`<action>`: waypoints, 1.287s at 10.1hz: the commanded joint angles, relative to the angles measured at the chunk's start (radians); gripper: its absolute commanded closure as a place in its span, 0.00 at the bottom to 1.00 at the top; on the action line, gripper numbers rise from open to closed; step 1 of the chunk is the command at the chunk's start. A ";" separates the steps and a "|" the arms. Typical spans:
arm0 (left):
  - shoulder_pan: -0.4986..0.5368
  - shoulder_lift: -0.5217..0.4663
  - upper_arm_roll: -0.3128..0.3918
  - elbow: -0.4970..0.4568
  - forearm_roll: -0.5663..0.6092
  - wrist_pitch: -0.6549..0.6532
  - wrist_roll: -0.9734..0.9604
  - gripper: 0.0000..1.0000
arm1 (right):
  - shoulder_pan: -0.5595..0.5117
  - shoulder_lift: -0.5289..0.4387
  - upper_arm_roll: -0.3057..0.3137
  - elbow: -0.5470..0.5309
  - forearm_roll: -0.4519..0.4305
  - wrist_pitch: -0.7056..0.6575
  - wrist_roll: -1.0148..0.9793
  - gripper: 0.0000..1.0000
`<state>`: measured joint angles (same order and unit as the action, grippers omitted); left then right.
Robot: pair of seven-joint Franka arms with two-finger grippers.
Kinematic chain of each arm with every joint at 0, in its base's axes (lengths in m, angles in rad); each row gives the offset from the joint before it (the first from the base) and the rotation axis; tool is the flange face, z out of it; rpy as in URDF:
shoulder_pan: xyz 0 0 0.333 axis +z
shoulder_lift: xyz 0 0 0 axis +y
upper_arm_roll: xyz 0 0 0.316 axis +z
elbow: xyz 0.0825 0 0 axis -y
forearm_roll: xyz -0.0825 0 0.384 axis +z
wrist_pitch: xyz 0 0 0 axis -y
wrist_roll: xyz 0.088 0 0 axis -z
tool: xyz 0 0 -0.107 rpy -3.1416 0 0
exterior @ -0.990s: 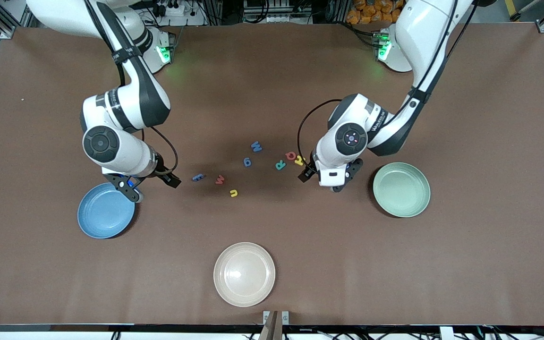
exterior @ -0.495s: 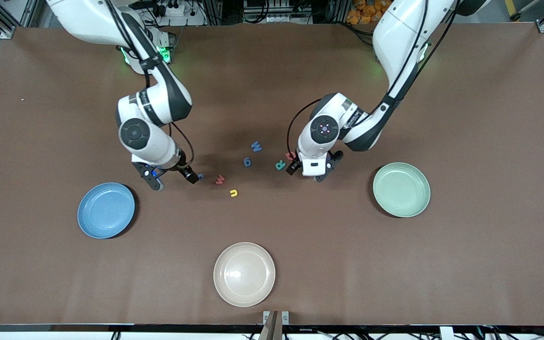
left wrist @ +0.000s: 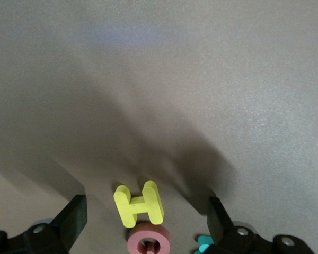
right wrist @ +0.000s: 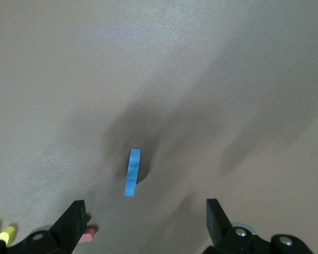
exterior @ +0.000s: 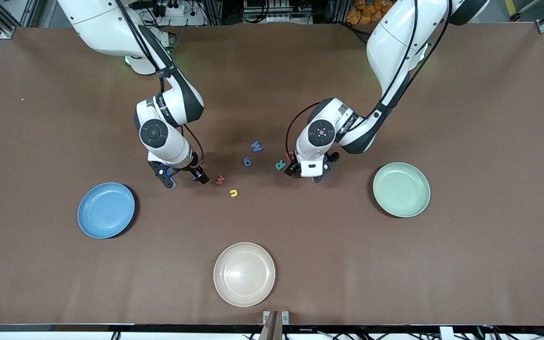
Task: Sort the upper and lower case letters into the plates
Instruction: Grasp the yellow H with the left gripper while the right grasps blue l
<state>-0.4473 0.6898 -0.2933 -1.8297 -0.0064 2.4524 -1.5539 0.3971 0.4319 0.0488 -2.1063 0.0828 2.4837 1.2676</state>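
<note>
Near the right arm's end of the table, the sky blue plate (exterior: 106,210) lies with nothing in it; the mint green plate (exterior: 401,189) near the left arm's end and the cream plate (exterior: 244,274) by the table's front edge are likewise bare inside. All the letters lie loose on the brown table (exterior: 489,259) around its middle, between the two arms.

The front view shows a blue W (exterior: 256,146), a blue letter (exterior: 247,162) just nearer the camera than it, a teal R (exterior: 280,165), a red w (exterior: 219,179) and a yellow u (exterior: 233,192). A red letter (exterior: 290,155) is partly covered by the left arm.

The left gripper (left wrist: 146,225) hangs low over the table with its fingers wide apart. Between them lies a yellow H (left wrist: 139,203), flat, with the red ring-shaped letter (left wrist: 148,239) touching it, cut off at the frame edge. A teal scrap (left wrist: 203,244) beside it is also cut off.

The right gripper (right wrist: 143,222) is low too, fingers spread. A blue letter (right wrist: 132,172) lies ahead of the gap, seen edge-on, so its shape is unreadable; its long axis runs roughly along the gripper's reach. The arm hides this letter in the front view.
</note>
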 commanded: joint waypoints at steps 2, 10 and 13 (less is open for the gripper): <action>-0.013 -0.004 0.010 -0.013 0.028 0.017 -0.044 0.15 | -0.014 0.019 -0.003 0.006 0.012 0.038 0.007 0.00; -0.013 -0.001 0.011 -0.013 0.036 0.017 -0.048 0.44 | -0.012 0.070 -0.003 0.011 0.017 0.092 0.012 0.00; -0.013 0.000 0.010 -0.011 0.036 0.017 -0.048 0.50 | -0.009 0.079 -0.003 0.025 0.018 0.093 0.013 0.51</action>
<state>-0.4481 0.6812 -0.2934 -1.8307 -0.0037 2.4586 -1.5615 0.3885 0.4960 0.0415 -2.1021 0.0829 2.5703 1.2704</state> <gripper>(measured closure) 0.476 0.123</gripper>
